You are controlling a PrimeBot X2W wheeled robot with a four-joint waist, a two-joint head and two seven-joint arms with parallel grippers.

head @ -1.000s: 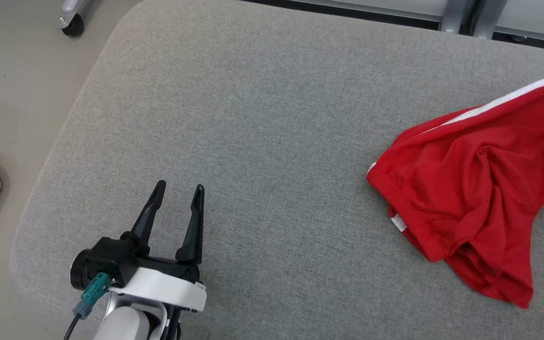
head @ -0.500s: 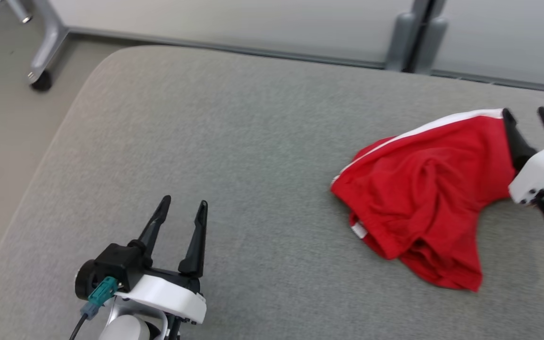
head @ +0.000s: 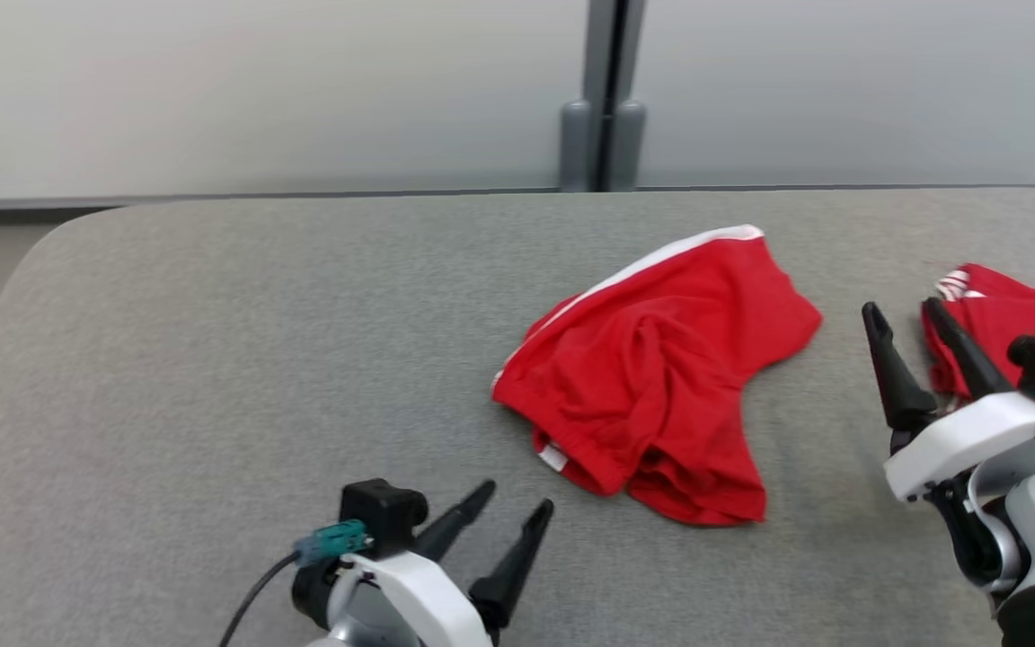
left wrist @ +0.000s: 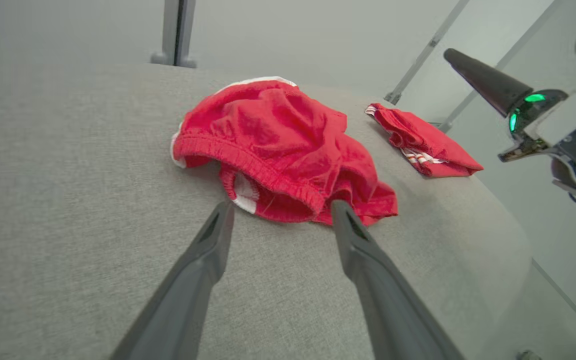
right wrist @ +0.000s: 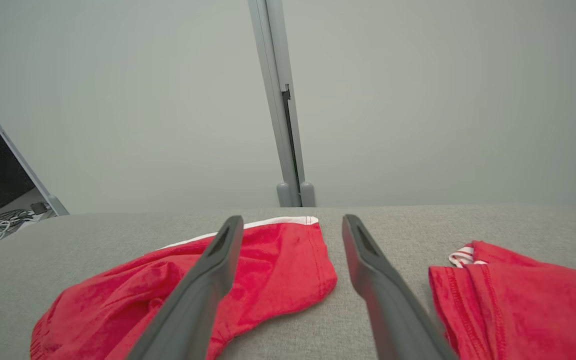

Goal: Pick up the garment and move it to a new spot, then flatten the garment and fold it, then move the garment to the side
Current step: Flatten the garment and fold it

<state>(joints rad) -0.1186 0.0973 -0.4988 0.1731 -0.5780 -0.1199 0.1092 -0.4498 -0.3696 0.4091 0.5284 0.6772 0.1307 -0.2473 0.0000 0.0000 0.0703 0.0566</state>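
Observation:
The garment, a pair of red shorts with a white side stripe, lies crumpled in the middle of the grey padded table. My left gripper stands open just short of its near edge, fingers pointing at the waistband, nothing between them. In the left wrist view the left gripper almost touches the cloth. My right gripper is open to the right of the garment, apart from it. Past the right gripper, the right wrist view shows the garment's striped hem.
A second red garment, folded with white stripes, lies at the table's right end behind my right gripper. A pale wall with a grey post stands behind the table. The rounded left end of the table is bare cloth.
The head camera has turned, so the whole picture shifted. My right gripper has opened, let go of the garment's right edge and drawn back from it. The garment now lies slack.

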